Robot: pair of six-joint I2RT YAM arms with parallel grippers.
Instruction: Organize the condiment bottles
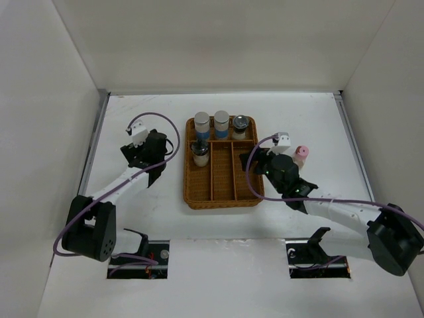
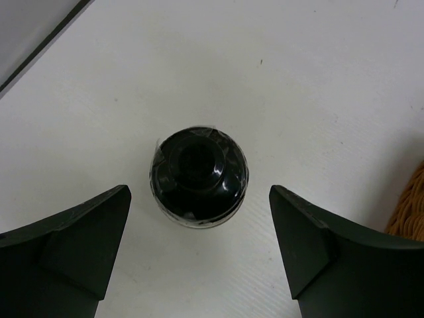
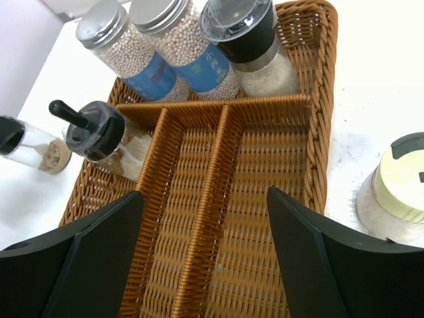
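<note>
In the wicker tray [image 1: 222, 199], two blue-banded condiment bottles [image 1: 202, 126] [image 1: 220, 124] and a silver-topped grinder [image 1: 240, 126] stand in the back compartment. A dark-capped bottle [image 1: 200, 154] stands in the left slot. My left gripper [image 1: 152, 159] is open left of the tray. In the left wrist view its fingertips [image 2: 112, 218] flank a black-capped bottle [image 2: 199, 175] upright on the table, not touching it. My right gripper [image 3: 205, 199] hangs open and empty over the tray's middle and right slots [image 3: 265, 218]. A cream-capped jar [image 3: 397, 192] stands on the table right of the tray.
White walls enclose the table on the left, back and right. The tray's rim [image 2: 411, 212] lies just right of the left gripper. The right arm [image 1: 331, 209] reaches in low from the near right corner.
</note>
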